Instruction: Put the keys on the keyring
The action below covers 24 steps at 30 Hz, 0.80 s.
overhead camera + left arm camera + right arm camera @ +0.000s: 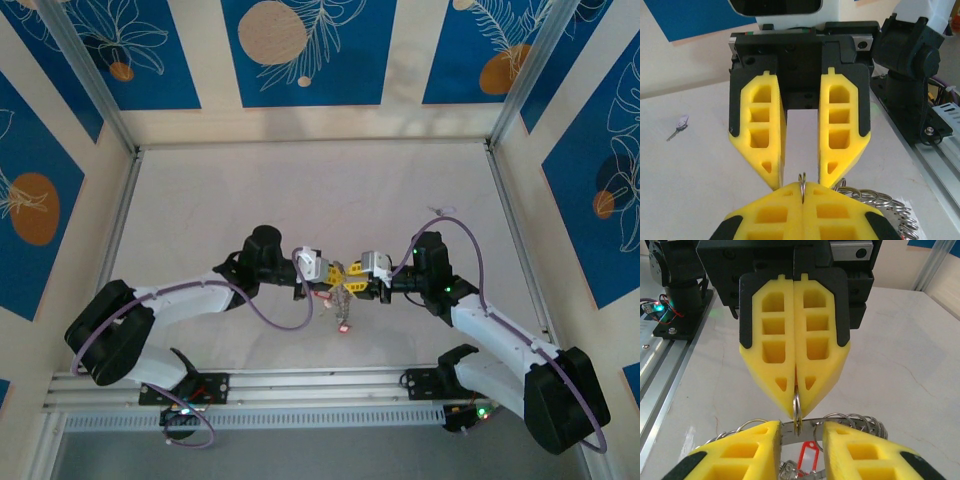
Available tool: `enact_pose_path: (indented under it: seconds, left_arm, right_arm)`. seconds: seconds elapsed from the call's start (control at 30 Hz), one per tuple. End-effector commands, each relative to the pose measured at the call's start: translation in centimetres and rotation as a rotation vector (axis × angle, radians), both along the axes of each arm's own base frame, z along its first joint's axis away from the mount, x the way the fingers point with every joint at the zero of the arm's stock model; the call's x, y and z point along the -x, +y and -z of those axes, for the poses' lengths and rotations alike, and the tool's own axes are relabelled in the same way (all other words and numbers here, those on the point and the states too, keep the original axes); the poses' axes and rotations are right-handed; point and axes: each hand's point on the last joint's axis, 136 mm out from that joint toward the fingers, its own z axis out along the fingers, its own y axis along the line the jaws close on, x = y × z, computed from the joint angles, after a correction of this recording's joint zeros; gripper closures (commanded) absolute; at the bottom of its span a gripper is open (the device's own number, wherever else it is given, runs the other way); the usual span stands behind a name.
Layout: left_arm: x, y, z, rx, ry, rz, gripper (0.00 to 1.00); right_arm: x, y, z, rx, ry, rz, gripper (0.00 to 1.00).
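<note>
Jaws: left gripper (796,407) clamped on thin split ring (796,425); right gripper (800,177) apart. Keyring (855,422) judged light, stiff, slippery; take flat band.

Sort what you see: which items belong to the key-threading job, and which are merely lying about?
Job: keyring; small ring pinched in left gripper; red-tagged key; loose silvery key; open right gripper.
Lying about: aluminium rail; purple cable.
</note>
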Motion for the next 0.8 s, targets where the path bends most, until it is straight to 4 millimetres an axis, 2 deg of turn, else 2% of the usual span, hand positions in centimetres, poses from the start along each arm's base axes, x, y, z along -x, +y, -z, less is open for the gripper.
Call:
enact_pose_path:
  seconds: [0.0, 0.13, 0.27, 0.37, 0.5, 0.6, 0.77]
  left_arm:
    - [0.5, 0.0, -2.6, 0.101, -0.038, 0.042, 1.00]
    - [0.6, -0.3, -2.4, 0.104, -0.018, 0.061, 1.00]
    - [0.4, -0.3, -2.0, 0.099, -0.014, 0.052, 1.00]
    - [0.0, -0.2, -1.0, 0.055, -0.010, 0.024, 1.00]
    - [-0.6, 0.2, 0.5, 0.008, -0.014, -0.024, 1.00]
    - [-1.0, 0.2, 1.5, -0.030, -0.008, -0.045, 0.92]
    - [-1.2, 0.1, 2.8, -0.059, 0.009, -0.046, 0.91]
  right_arm:
    - [0.6, 0.3, 0.2, -0.013, 0.033, -0.029, 0.76]
    - [0.6, 0.5, -0.2, -0.036, 0.032, -0.042, 0.83]
    - [0.4, 0.6, -0.4, -0.037, 0.031, -0.039, 0.94]
    - [0.0, 0.4, -0.5, -0.028, 0.007, -0.015, 0.99]
    - [0.2, 0.2, -0.6, -0.014, -0.011, -0.008, 1.00]
    - [-0.1, 0.0, -0.5, 0.004, -0.023, 0.027, 1.00]
    - [-0.3, -0.3, 0.0, 0.047, -0.011, 0.054, 1.00]
